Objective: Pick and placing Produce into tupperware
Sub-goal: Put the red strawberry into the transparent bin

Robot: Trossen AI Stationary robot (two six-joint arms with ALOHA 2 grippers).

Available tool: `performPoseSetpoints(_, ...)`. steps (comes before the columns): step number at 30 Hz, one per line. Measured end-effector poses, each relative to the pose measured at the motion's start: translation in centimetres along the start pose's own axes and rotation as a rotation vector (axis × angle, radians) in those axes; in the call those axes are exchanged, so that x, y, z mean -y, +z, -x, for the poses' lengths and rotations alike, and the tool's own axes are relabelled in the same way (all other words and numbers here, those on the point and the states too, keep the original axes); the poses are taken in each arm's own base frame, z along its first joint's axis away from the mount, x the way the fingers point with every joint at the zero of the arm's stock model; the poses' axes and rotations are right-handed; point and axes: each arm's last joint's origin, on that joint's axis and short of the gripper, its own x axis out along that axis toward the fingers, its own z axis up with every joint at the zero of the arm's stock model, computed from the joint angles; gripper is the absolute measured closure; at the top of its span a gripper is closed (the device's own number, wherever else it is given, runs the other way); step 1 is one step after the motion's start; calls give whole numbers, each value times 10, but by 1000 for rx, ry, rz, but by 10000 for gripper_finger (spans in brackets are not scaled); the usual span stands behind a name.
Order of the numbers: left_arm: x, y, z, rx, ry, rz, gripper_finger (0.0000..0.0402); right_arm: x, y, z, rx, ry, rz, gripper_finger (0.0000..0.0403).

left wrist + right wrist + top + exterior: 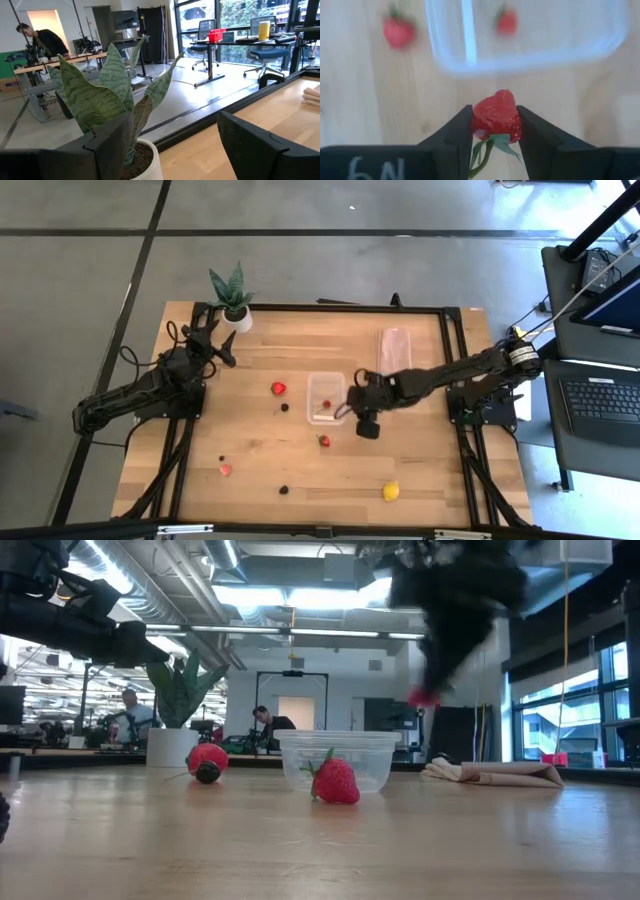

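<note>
The clear tupperware [326, 398] stands mid-table with one strawberry inside it [506, 22]. My right gripper [365, 418] hovers just off the container's right near corner, shut on a red strawberry [496, 116]. That strawberry also shows in the low view [425, 697]. Loose on the table lie a strawberry [278, 388], another strawberry [324, 441], dark berries [285, 407] [284, 489], a pinkish piece [226, 470] and a lemon [391, 491]. My left gripper [175, 145] is open and empty at the far left, by the potted plant [232, 300]. My right gripper pinches the strawberry by its two opposite sides [480, 120] between its two fingers. The green leaf end points back toward the wrist and the tip points away. The fingers come from above, slanting down. The strawberry is lifted clear of the table, beside the container.
A folded pinkish cloth [395, 345] lies on the table's far right part. The plant's white pot stands at the far left corner, right in front of my left gripper. Open wood lies along the near edge between the scattered fruits.
</note>
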Motion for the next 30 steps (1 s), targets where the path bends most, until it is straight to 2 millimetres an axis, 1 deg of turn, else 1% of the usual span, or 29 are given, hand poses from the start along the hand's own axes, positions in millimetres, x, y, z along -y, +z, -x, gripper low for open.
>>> performPoseSetpoints(4, 0, 0, 0, 0, 0, 0, 117, 8, 36, 21, 130, 9, 35, 274)
performPoseSetpoints(7, 0, 0, 0, 0, 0, 0, 117, 16, 53, 25, 175, -7, 77, 274)
performPoseSetpoints(9, 0, 0, 0, 0, 0, 1, 117, 23, 63, 21, 184, -18, 78, 274)
performPoseSetpoints(11, 0, 0, 0, 0, 0, 0, 117, 28, 73, 12, 179, -10, 64, 274)
performPoseSetpoints(15, 0, 0, 0, 0, 0, 1, 117, 33, 88, -15, 113, 66, 48, 274)
performPoseSetpoints(19, 0, 0, 0, 0, 0, 0, 117, 35, 92, -43, -26, 55, 62, 274)
performPoseSetpoints(23, 0, 0, 0, 0, 0, 0, 117, 39, 88, -67, -149, 36, 56, 273)
performPoseSetpoints(27, 0, 0, 0, 0, 0, 0, 117, 38, 85, -81, -188, 33, 66, 256)
performPoseSetpoints(30, 0, 0, 0, 0, 0, -1, 117, 37, 84, -85, -198, 33, 65, 247)
